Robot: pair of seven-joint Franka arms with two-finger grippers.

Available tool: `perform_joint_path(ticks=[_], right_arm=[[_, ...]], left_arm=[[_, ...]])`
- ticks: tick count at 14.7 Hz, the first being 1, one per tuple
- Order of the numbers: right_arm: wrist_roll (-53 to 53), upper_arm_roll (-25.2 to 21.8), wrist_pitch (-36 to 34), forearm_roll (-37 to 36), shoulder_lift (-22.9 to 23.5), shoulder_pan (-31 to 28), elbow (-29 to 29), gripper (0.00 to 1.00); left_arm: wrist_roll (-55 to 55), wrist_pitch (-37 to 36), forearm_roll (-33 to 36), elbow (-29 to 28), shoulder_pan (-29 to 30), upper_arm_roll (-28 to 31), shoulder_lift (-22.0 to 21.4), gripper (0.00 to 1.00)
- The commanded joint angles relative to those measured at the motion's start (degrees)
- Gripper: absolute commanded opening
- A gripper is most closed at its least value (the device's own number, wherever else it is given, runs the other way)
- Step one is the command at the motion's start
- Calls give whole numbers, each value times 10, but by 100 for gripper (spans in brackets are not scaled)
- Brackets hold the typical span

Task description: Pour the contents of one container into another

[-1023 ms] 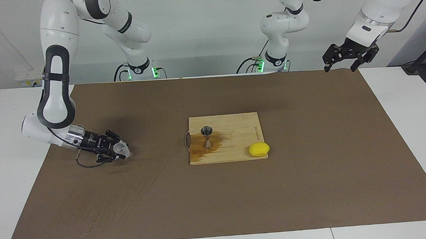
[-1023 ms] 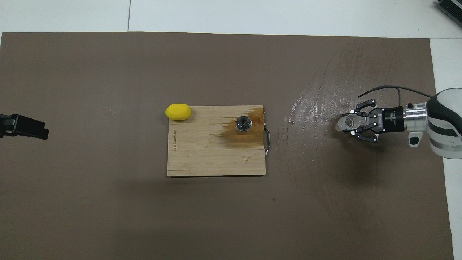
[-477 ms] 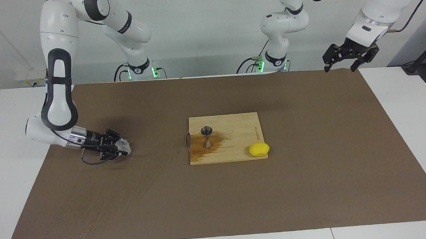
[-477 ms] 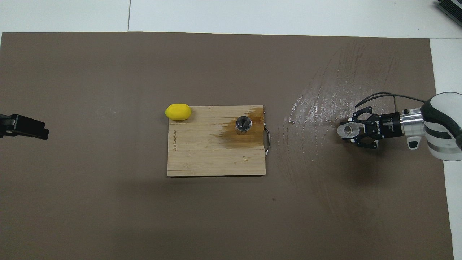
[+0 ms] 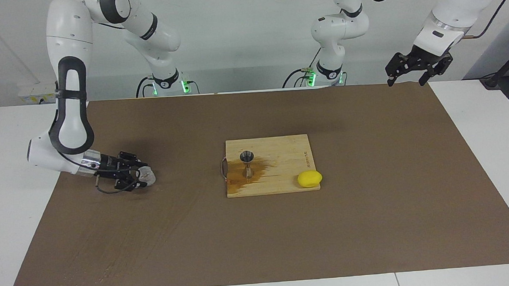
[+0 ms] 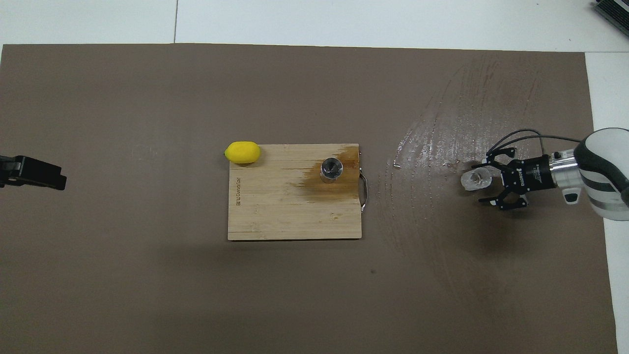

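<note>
The clear glass cup (image 5: 147, 178) rests on the brown mat toward the right arm's end of the table; it also shows in the overhead view (image 6: 475, 179). My right gripper (image 5: 135, 177) lies low over the mat beside it, open, with its fingertips (image 6: 493, 158) spread at the cup's sides and not gripping it (image 6: 493, 180). The steel jigger (image 5: 247, 163) stands upright on the wooden board (image 5: 281, 148), on a brown wet stain, also seen from overhead (image 6: 331, 169). My left gripper (image 5: 407, 82) waits open, high over the mat's edge at the left arm's end.
A yellow lemon (image 5: 309, 178) sits at the board's corner toward the left arm's end (image 6: 242, 152). The board has a metal handle (image 6: 363, 189) on the side toward the cup. Wet streaks (image 6: 432, 142) mark the mat between board and cup.
My right gripper lowered the cup onto the mat, let go of it and opened. The left arm has not moved.
</note>
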Motion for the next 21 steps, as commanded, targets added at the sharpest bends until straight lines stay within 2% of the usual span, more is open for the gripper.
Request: perform_joint_path(ticks=[1, 5, 8, 13, 16, 18, 21], right_arm=[[-7, 3, 2, -33, -63, -18, -12, 100], [-16, 11, 2, -178, -121, -10, 9, 100], [-55, 16, 2, -234, -128, 52, 36, 100], [-193, 18, 1, -353, -179, 147, 44, 100], [-209, 18, -9, -453, -199, 196, 69, 100], [-208, 18, -33, -461, -203, 207, 101, 100], [-209, 18, -104, -461, -203, 207, 168, 100]], left_arm=[[7, -4, 11, -6, -3, 2, -5, 100], [7, -4, 11, -6, -3, 2, -5, 100], [7, -4, 11, -6, -3, 2, -5, 100], [7, -3, 11, -6, -3, 2, -5, 100], [7, -3, 11, -6, -3, 2, -5, 100], [7, -3, 11, -6, -3, 2, -5, 100], [7, -3, 11, -6, -3, 2, -5, 100]])
